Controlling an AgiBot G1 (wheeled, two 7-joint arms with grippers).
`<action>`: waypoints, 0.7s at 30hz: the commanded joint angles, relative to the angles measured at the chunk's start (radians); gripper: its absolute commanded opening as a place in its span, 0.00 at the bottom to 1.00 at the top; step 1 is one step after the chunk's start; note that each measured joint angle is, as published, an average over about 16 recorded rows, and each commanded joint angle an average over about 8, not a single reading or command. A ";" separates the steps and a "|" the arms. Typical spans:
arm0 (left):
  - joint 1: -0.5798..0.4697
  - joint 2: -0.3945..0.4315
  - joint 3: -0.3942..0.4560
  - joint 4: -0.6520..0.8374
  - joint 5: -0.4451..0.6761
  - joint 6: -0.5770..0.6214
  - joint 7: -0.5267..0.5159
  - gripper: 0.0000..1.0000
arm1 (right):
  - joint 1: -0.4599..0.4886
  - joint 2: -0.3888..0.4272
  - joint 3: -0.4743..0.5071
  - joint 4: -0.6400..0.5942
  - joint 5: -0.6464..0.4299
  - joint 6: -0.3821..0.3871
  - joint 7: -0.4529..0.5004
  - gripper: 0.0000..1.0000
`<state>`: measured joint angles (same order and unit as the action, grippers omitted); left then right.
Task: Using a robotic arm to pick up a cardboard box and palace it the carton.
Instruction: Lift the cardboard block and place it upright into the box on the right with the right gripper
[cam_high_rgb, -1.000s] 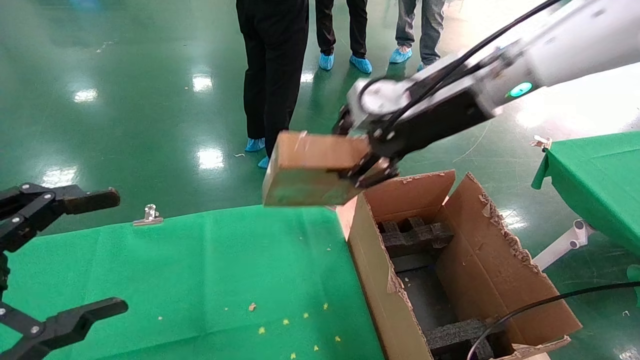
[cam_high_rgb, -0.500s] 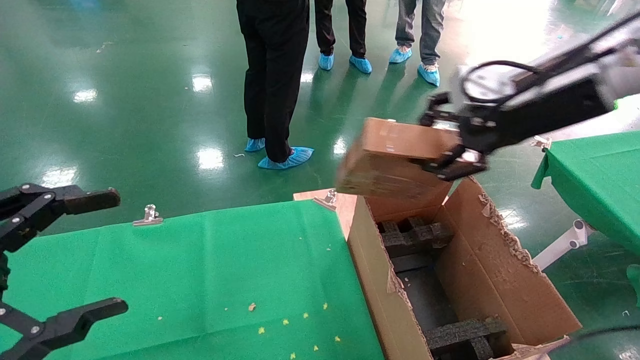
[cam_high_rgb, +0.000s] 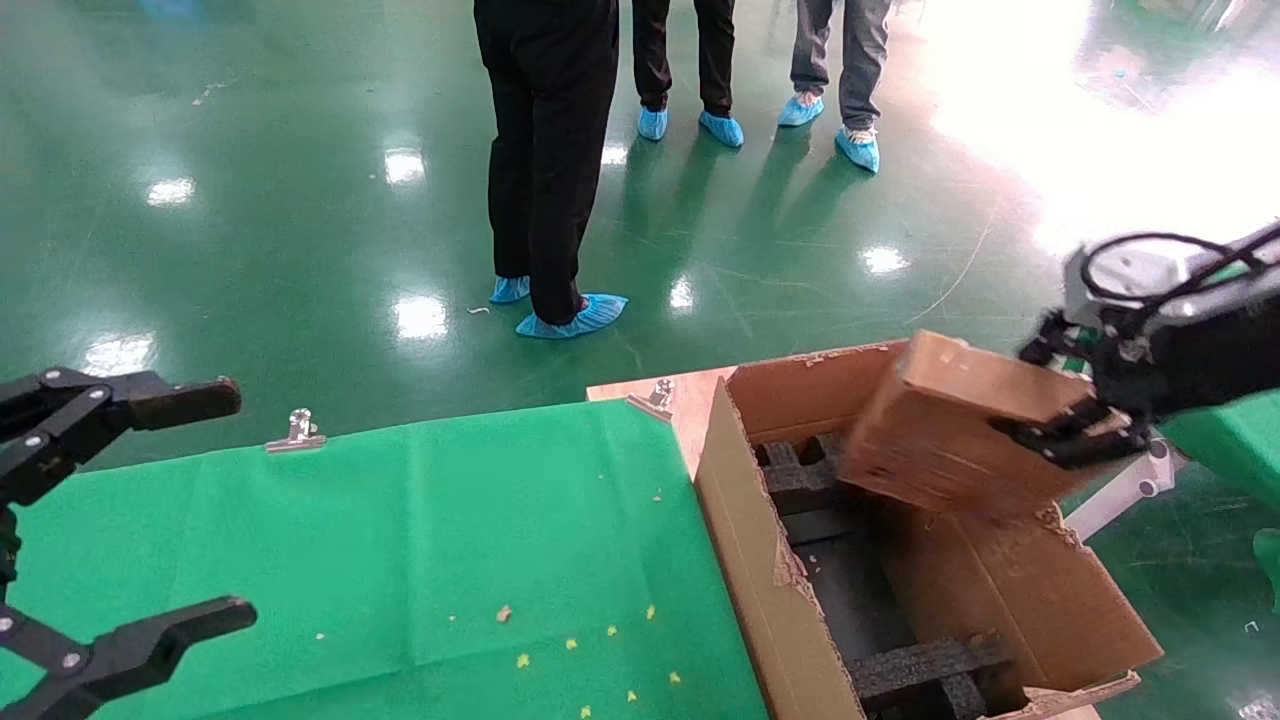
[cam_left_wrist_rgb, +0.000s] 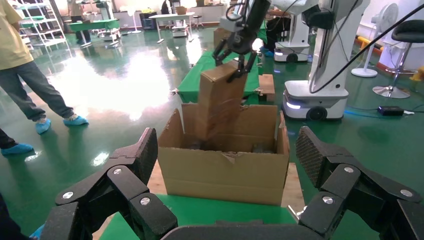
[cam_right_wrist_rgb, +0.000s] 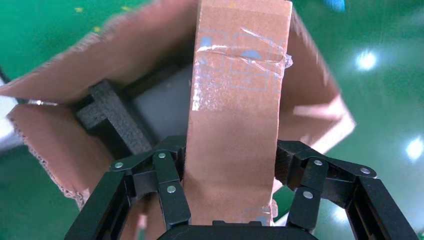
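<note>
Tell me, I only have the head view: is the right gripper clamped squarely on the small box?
Observer: Yes. In the right wrist view the right gripper pinches the cardboard box on both flat sides.
Operator: Is its far end inside the carton?
Observer: From the left wrist view, its lower end dips behind the carton front wall.
Operator: And the left gripper?
Observer: The left gripper is open, holding nothing, facing the carton.

Bright glare on floor (cam_high_rgb: 1050, 150); box (cam_high_rgb: 950, 430) perhaps motion-blurred.
</note>
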<state>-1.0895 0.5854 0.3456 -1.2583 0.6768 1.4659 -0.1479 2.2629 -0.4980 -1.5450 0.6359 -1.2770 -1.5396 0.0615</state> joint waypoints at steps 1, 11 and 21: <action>0.000 0.000 0.000 0.000 0.000 0.000 0.000 1.00 | -0.003 0.020 -0.025 -0.015 -0.006 0.009 0.029 0.00; 0.000 0.000 0.000 0.000 0.000 0.000 0.000 1.00 | -0.181 0.069 -0.038 -0.046 0.066 0.237 0.321 0.00; 0.000 0.000 0.000 0.000 0.000 0.000 0.000 1.00 | -0.292 0.133 -0.057 0.063 0.115 0.373 0.587 0.00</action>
<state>-1.0895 0.5853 0.3457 -1.2582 0.6766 1.4658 -0.1478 1.9771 -0.3679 -1.6025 0.6922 -1.1669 -1.1703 0.6339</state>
